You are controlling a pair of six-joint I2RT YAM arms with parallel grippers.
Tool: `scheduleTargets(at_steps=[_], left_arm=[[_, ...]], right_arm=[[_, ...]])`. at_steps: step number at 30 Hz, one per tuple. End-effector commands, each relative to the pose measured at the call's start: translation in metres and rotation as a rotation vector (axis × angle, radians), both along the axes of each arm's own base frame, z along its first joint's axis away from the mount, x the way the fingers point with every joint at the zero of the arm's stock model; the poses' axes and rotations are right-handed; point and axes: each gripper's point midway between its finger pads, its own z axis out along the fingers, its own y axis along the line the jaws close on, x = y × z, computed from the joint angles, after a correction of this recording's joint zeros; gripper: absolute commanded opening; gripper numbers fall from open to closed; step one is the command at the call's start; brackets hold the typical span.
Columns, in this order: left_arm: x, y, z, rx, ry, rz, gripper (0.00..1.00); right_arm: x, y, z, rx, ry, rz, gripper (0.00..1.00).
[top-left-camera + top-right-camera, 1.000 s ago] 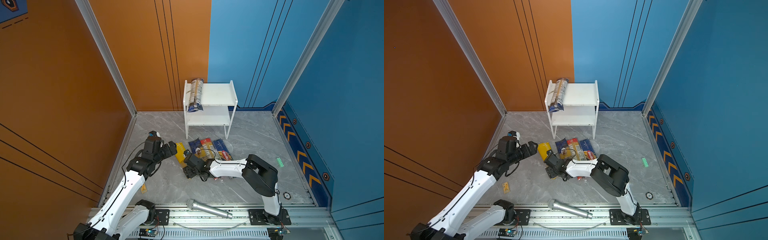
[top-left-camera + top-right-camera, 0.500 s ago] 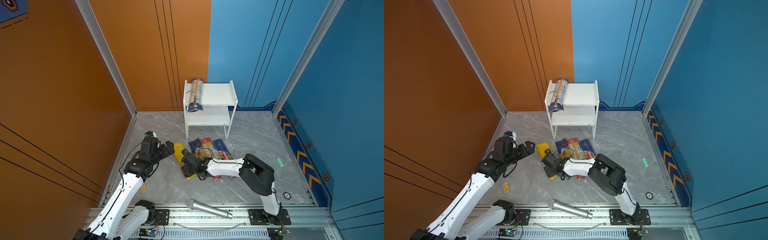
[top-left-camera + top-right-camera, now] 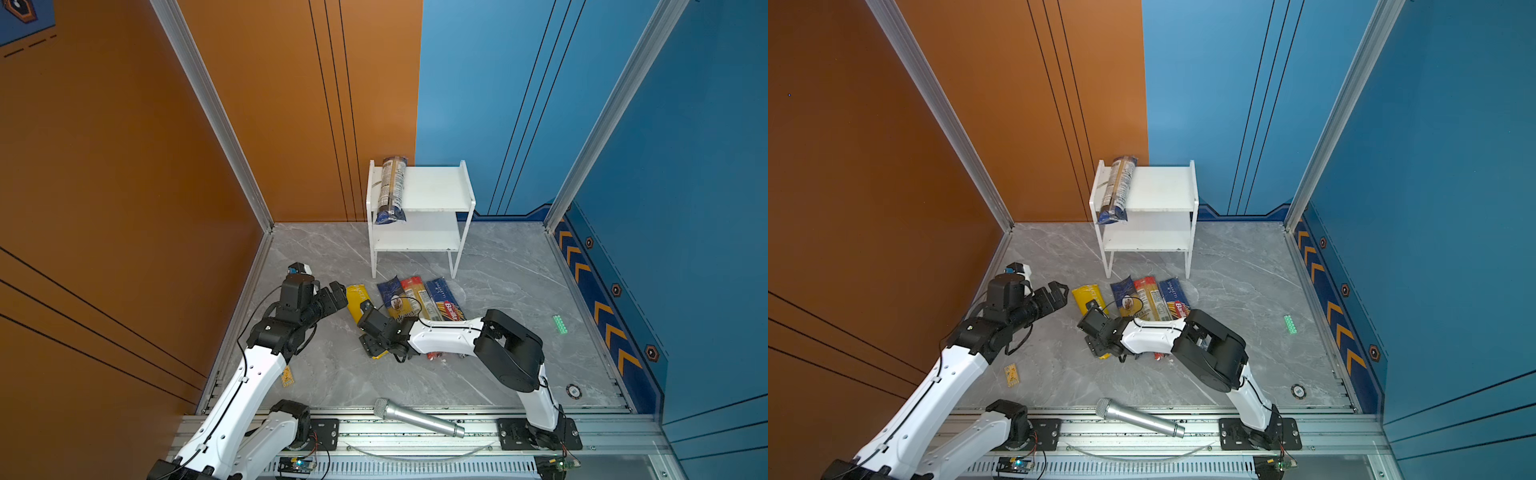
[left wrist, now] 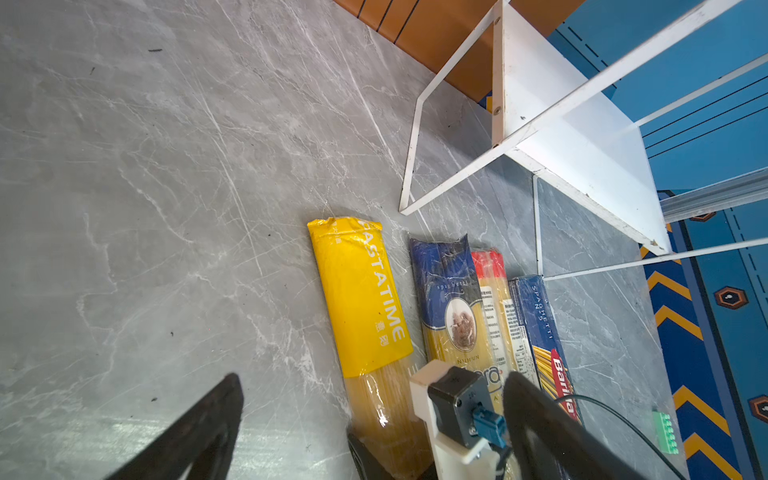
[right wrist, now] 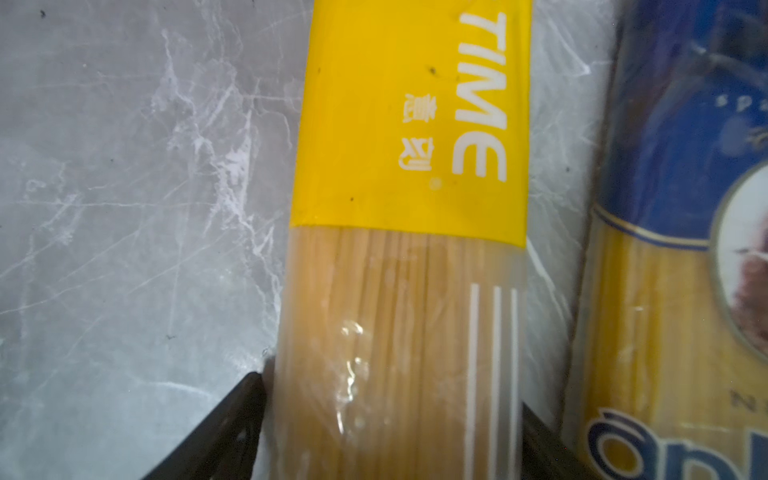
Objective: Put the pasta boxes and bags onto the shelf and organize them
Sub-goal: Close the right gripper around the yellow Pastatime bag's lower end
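Four pasta packs lie side by side on the floor in front of the shelf (image 3: 436, 191) (image 3: 1163, 191) (image 4: 561, 124). They are the yellow pack (image 3: 356, 297) (image 3: 1088, 297) (image 4: 361, 299) (image 5: 407, 124), the dark-blue Ankara pack (image 3: 392, 297) (image 3: 1125, 297) (image 4: 449, 307) (image 5: 665, 291), the red-ended pack (image 3: 417, 295) (image 3: 1150, 295) (image 4: 494, 299) and the Barilla box (image 3: 444, 299) (image 3: 1173, 297) (image 4: 540, 328). A clear pack (image 3: 390, 187) (image 3: 1119, 187) rests on the top board's left side and overhangs the front. My right gripper (image 3: 372, 345) (image 3: 1100, 349) (image 5: 390, 395) is shut on the yellow pack's clear near half. My left gripper (image 3: 338, 291) (image 3: 1059, 291) (image 4: 372, 376) hovers open, left of the yellow pack.
A silver microphone (image 3: 415, 417) lies on the front rail. A small yellow card (image 3: 286, 376) sits near the left arm, a green block (image 3: 560, 324) at the right, and a round token (image 3: 573, 390) near the front right. Orange and blue walls enclose the floor.
My right gripper has shifted slightly left at the yellow pack. The left arm has drawn back a little and stays open.
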Motion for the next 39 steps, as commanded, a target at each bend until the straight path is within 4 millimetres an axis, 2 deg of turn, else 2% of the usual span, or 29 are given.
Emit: scheduleTargets(at_steps=[1, 3, 9, 22, 24, 27, 39], left_arm=[[-0.005, 0.003, -0.001, -0.009, 0.011, 0.004, 0.98], [-0.005, 0.003, 0.0, -0.009, 0.01, 0.005, 0.98], [-0.007, 0.005, 0.0, -0.012, 0.013, 0.01, 0.98], [-0.008, 0.007, -0.005, -0.009, 0.021, 0.019, 0.98], [-0.008, 0.007, -0.005, -0.009, 0.021, 0.019, 0.98], [-0.008, 0.008, -0.004, -0.009, 0.018, 0.019, 0.98], [-0.009, 0.009, -0.007, -0.007, 0.026, 0.026, 0.98]], right_arm=[[-0.041, -0.048, -0.066, -0.285, 0.147, 0.046, 0.77], [-0.043, -0.051, -0.067, -0.32, 0.142, 0.053, 0.75], [-0.047, -0.055, -0.072, -0.341, 0.151, 0.05, 0.54], [-0.044, -0.057, -0.069, -0.337, 0.15, 0.038, 0.29], [-0.042, -0.057, -0.066, -0.328, 0.148, 0.032, 0.22], [-0.04, -0.055, -0.06, -0.298, 0.168, 0.032, 0.02], [-0.029, -0.039, -0.028, -0.145, 0.217, 0.029, 0.0]])
